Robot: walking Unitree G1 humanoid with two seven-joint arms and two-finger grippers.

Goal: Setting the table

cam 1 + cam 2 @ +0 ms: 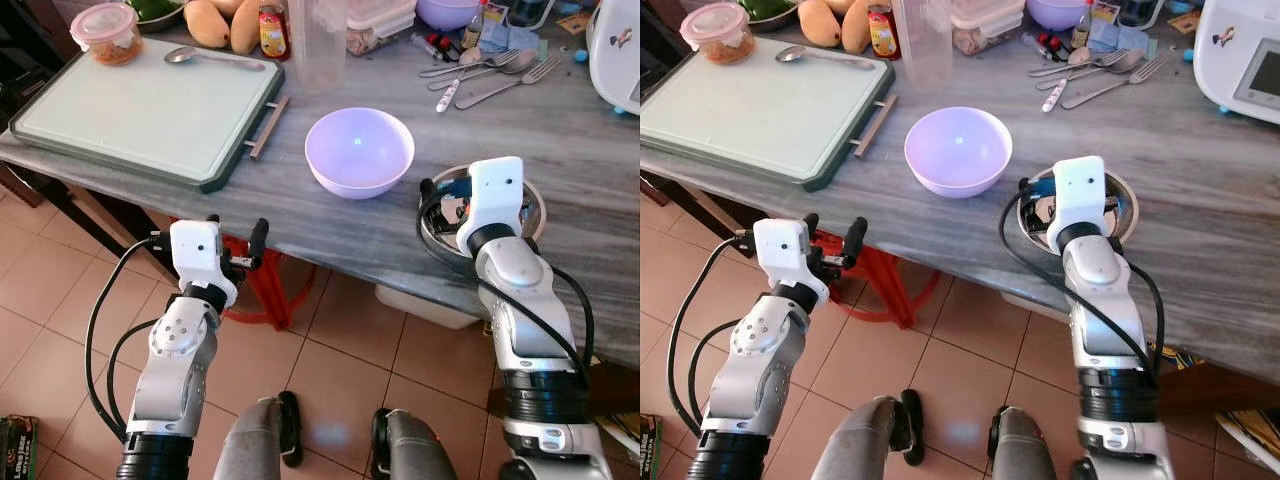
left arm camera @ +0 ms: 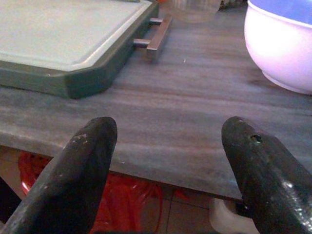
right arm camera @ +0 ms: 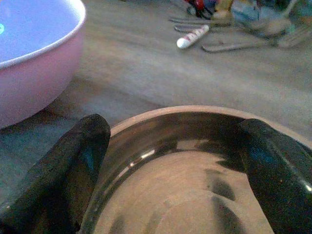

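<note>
A lilac bowl (image 1: 358, 150) stands empty on the grey table (image 1: 560, 130) near its front edge. To its right sits a shallow steel bowl (image 1: 537, 212), partly covered by my right wrist. My right gripper (image 3: 174, 127) is open just above that steel bowl (image 3: 195, 195), one finger over each side of its rim. My left gripper (image 1: 237, 232) is open and empty, held just off the table's front edge, left of the lilac bowl (image 2: 287, 44). Spoons and forks (image 1: 490, 75) lie at the back of the table.
A pale green tray (image 1: 150, 110) with a metal handle covers the table's left part, with a spoon (image 1: 205, 57) on it. A lidded food tub (image 1: 107, 33), a clear tumbler (image 1: 318, 45) and a white appliance (image 1: 615, 55) stand behind. A red stool (image 1: 265, 285) sits under the table.
</note>
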